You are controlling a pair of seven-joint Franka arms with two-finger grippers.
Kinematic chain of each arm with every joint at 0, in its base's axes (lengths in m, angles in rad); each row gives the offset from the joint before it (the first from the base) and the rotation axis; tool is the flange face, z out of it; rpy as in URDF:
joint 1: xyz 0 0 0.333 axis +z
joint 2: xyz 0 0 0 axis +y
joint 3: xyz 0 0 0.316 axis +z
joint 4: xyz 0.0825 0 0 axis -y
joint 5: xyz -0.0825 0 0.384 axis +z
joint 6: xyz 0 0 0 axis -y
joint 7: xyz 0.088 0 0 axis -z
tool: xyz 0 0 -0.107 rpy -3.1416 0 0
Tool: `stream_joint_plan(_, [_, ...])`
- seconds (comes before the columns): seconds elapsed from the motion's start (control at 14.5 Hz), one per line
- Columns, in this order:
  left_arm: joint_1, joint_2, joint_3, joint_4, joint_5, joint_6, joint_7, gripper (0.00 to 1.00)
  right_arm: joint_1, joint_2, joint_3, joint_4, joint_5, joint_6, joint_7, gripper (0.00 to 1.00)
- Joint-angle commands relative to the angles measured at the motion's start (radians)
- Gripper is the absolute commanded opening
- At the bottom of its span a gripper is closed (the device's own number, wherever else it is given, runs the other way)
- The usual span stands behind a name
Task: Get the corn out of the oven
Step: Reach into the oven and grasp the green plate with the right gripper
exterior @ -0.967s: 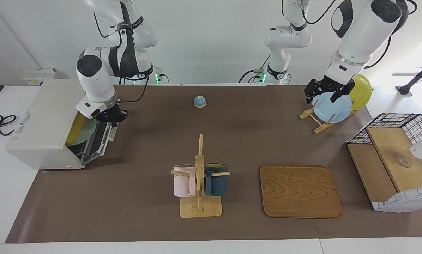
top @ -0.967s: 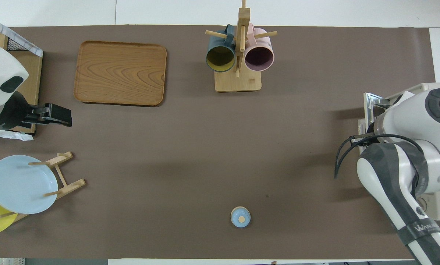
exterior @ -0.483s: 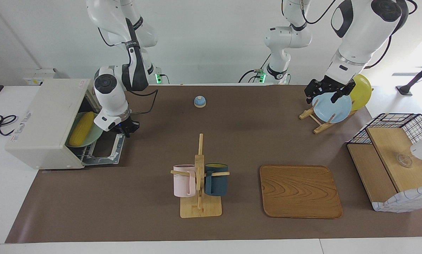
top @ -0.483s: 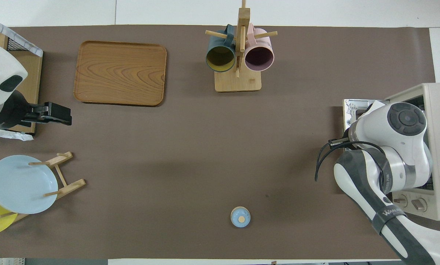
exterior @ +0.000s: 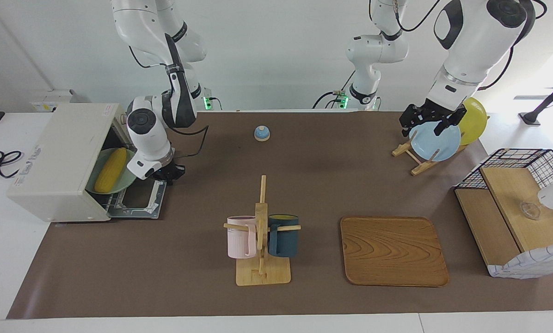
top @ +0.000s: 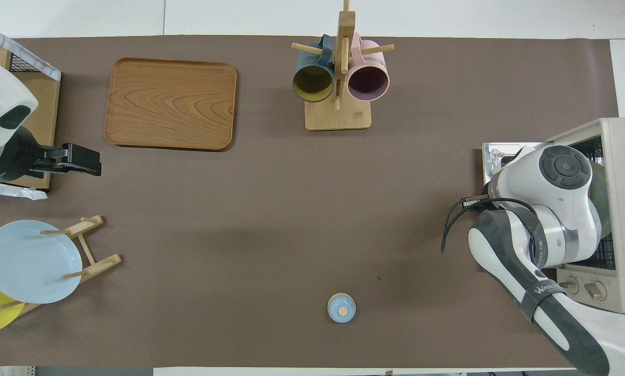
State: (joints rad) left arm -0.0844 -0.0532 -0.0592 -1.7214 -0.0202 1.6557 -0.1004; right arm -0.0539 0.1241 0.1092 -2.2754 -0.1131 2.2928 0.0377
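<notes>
Oven door now fully dropped, right end effector (exterior: 168, 175) at its top edge.
Corn (exterior: 110, 169) lies on a green plate (exterior: 127, 178) inside the oven (exterior: 59, 162); I cannot tell the right end effector's finger state, the left's fingers are open; left end effector (exterior: 427, 121) waits over the blue plate (exterior: 436, 143).

Corn (exterior: 110, 170): bright yellow. Plate under it (exterior: 126, 180): pale green. Oven (exterior: 57, 162): off-white. Table mat (exterior: 304, 185): brown. Mugs: pink (exterior: 240, 237), dark teal (exterior: 283, 235). Racked plates: light blue (exterior: 434, 141), yellow (exterior: 473, 121). Tray (exterior: 393, 251): wood-grain.
</notes>
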Motion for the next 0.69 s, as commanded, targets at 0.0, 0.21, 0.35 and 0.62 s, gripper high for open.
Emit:
stream_joint_plan(0.0, [0.008,-0.02,-0.002,-0.021,0.016,0.021,0.008,1.0,0.069,0.002,-0.013,0.066,0.062,-0.105,0.043,0.0])
stream_joint_plan(0.21, [0.009,-0.02,-0.002,-0.021,0.016,0.019,-0.001,1.0,0.085,-0.015,-0.013,0.16,0.052,-0.226,0.056,0.0])
stream_joint_plan(0.35, [0.008,-0.019,-0.002,-0.017,0.014,0.016,-0.004,1.0,0.068,-0.037,-0.016,0.16,0.046,-0.246,0.056,0.01])
stream_joint_plan(0.62, [0.009,-0.017,-0.001,-0.017,0.005,0.027,-0.002,1.0,0.028,-0.081,-0.02,0.16,-0.051,-0.299,0.051,0.42])
